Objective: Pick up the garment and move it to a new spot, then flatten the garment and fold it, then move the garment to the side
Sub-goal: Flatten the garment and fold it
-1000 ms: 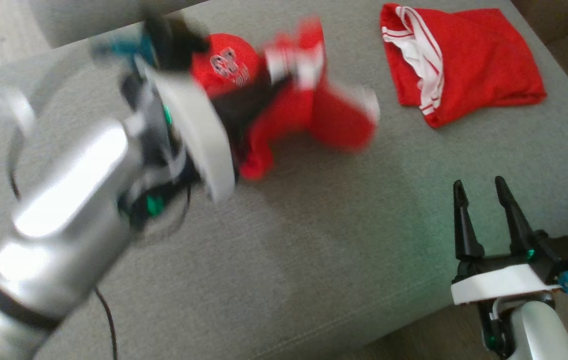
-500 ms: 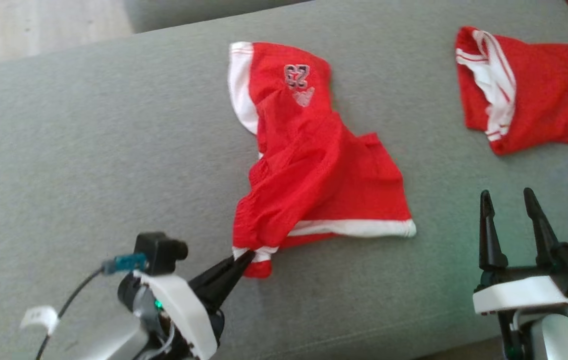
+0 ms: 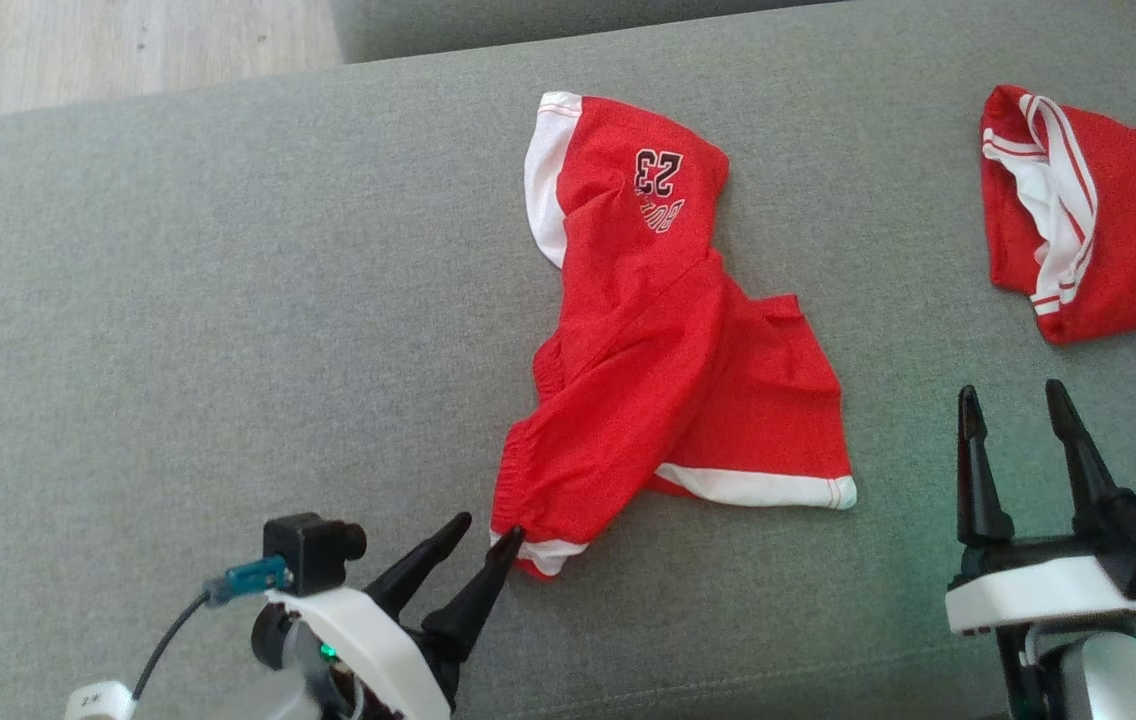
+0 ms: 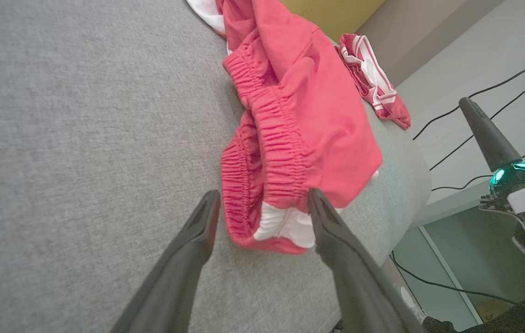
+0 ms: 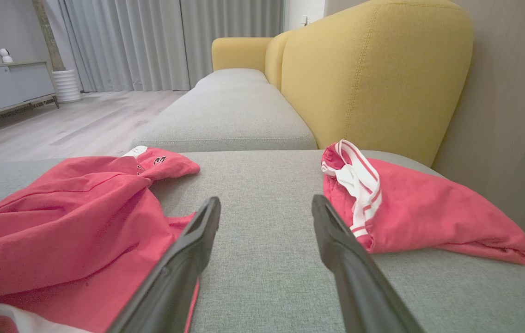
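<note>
"Start at the lower left. What's that arm doing?"

"The left gripper (image 3: 490, 527) has its fingers spread and is pinching nothing. The white-trimmed corner of the garment (image 3: 658, 340) sits right at its tips, and one fingertip looks to be touching the hem."

"So where's the garment?"

"Middle of the frame, on the grey sofa cushion (image 3: 178, 300). It's rumpled and twisted: the leg with the number runs up towards the top centre, and the gathered waistband trails down to that gripper."

"What worries you?"

"That touching fingertip. If the arm draws back carelessly, I reckon it could hook the hem and drag the cloth towards the cushion's front edge. The layers are also crossed over each other, so a pinch there might take two at once and flatten a crease in, not out."

"And the lower right?"

"The right gripper (image 3: 1012, 389) is spread too, holding nothing and clear of the cloth. Over at the upper right edge lies a second red garment (image 3: 1118, 240), well apart. A wide reach from that side could grab the wrong one."
</note>
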